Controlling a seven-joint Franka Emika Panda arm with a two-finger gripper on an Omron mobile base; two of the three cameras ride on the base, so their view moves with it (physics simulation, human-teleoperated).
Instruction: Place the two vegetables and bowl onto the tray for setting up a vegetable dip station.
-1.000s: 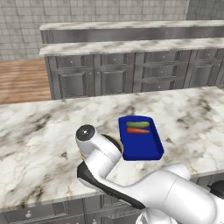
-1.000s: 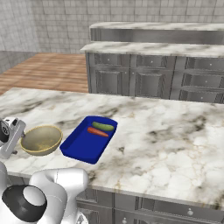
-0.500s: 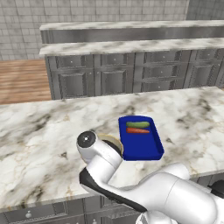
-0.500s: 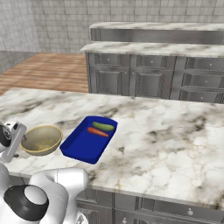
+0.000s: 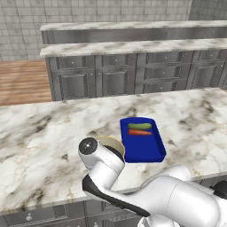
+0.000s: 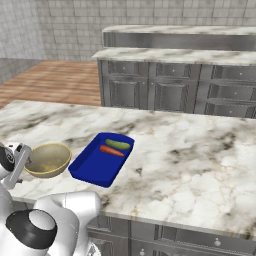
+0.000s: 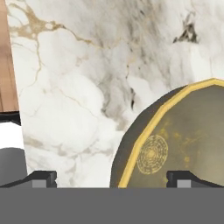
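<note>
The blue tray [image 5: 144, 146] [image 6: 97, 165] lies on the marble counter with the green cucumber [image 5: 139, 126] [image 6: 118, 145] and the orange carrot [image 5: 139, 132] [image 6: 112, 151] side by side at its far end. The tan bowl [image 6: 47, 160] [image 7: 179, 135] stands on the counter just left of the tray; in the left base view my arm covers most of the bowl [image 5: 116, 145]. My gripper [image 7: 111, 178] [image 6: 24, 161] is open over the bowl's left rim. One fingertip [image 7: 41, 177] is over bare counter, the other is over the bowl's inside. Nothing is held.
The marble counter [image 6: 190, 170] stretches wide to the right of the tray. Its front edge [image 6: 165, 222] runs close below the tray and bowl. Grey cabinets [image 5: 133, 80] with a second counter stand across a wooden floor behind.
The arm has sunk a little, bringing the hand lower beside the bowl's left rim. Bowl, tray and vegetables have not moved. The jaws have stayed open.
</note>
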